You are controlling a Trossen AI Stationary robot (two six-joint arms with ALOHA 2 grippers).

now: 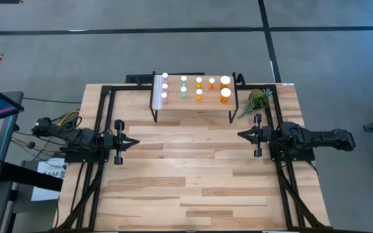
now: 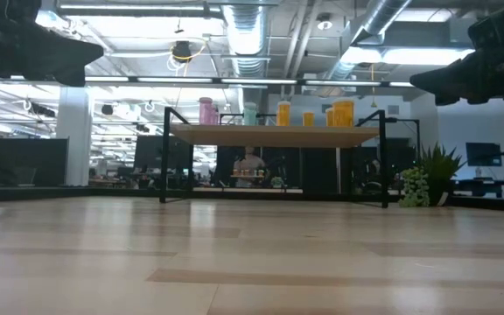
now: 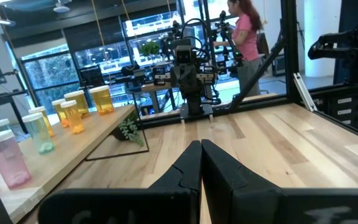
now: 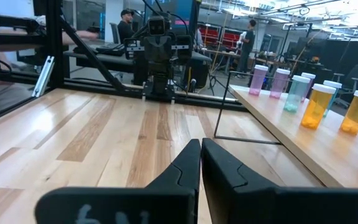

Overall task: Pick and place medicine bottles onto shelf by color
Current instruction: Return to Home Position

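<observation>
Left end effector (image 1: pixel 133 141) at tabletop (image 1: pixel 186 181) left, fingers pressed together, empty. Medicine bottles (image 1: pixel 184 79) stand on the shelf (image 1: pixel 193 109) at far centre: pink left, teal middle, orange right. Right end effector (image 1: pixel 241 134) at tabletop right, fingers likewise together, empty.

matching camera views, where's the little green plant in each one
High view: plant off the right end of the shelf.
Low view: plant right of the shelf legs.
Left wrist view: plant by the shelf's far end.
Right wrist view: not in it.
Shared landmark: the shelf.
</observation>
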